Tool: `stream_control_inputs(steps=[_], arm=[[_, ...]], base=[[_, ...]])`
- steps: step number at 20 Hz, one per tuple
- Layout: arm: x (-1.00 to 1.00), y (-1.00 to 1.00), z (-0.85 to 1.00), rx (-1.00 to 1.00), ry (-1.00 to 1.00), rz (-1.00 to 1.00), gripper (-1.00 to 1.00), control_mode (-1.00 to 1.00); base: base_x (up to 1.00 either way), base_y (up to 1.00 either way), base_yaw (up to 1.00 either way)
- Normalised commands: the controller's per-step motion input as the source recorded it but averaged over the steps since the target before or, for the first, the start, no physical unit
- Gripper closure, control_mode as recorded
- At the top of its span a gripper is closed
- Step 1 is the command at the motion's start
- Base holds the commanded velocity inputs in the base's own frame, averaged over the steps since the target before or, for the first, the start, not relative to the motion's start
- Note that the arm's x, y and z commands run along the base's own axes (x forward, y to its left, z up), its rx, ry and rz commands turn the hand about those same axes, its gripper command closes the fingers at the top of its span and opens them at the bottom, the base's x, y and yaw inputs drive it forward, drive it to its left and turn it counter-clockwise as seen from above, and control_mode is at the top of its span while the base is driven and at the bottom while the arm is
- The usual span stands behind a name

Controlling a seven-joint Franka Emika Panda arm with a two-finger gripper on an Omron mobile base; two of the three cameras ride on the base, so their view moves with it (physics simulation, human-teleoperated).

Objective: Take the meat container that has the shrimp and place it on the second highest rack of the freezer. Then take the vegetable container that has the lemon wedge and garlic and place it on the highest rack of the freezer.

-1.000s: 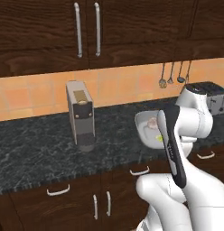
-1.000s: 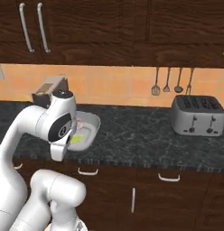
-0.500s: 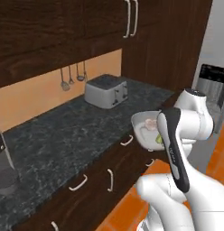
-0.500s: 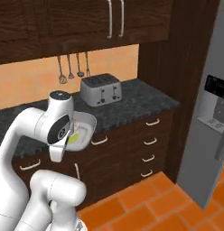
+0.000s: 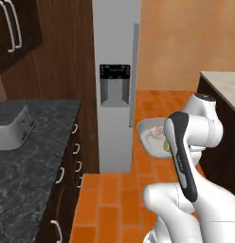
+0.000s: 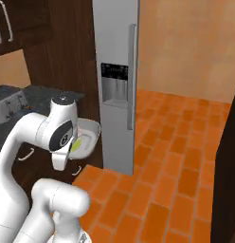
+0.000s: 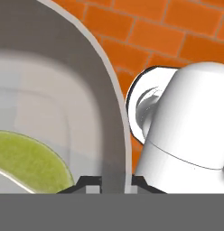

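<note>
My gripper [image 7: 116,184] is shut on the rim of the white vegetable container [image 7: 107,113], held in front of my arm above the floor. The yellow-green lemon wedge [image 7: 28,160] lies inside it. In the left base view the container [image 5: 149,134] holds the wedge [image 5: 166,146] and the pale garlic [image 5: 158,132]. From the right base view the container [image 6: 89,135] hangs just left of the freezer [image 6: 114,95]. The freezer [image 5: 117,95] shows its grey door front with the black dispenser and long handle; its racks are hidden. The meat container and shrimp are out of view.
A dark stone counter [image 5: 29,166] with a toaster [image 5: 10,133] and drawers below runs along the left. Another counter end [image 5: 223,85] stands at the right. Orange brick floor [image 6: 176,161] stretches in front of the freezer.
The whole picture has swung from the counter and toaster round to the freezer, so the base has turned. The container stays in my shut gripper.
</note>
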Motion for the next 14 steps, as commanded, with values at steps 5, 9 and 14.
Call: stream_control_inputs(steps=[5,9,14], arm=[[0.00,0.00,0.00,0.00,0.00,0.00,1.00,1.00],[0.00,0.00,0.00,0.00,0.00,0.00,1.00,1.00],[0.00,0.00,0.00,0.00,0.00,0.00,1.00,1.00]], base=[[-0.13,0.00,-0.98],[0.17,-0.65,-0.30],[0.95,-0.36,0.00]])
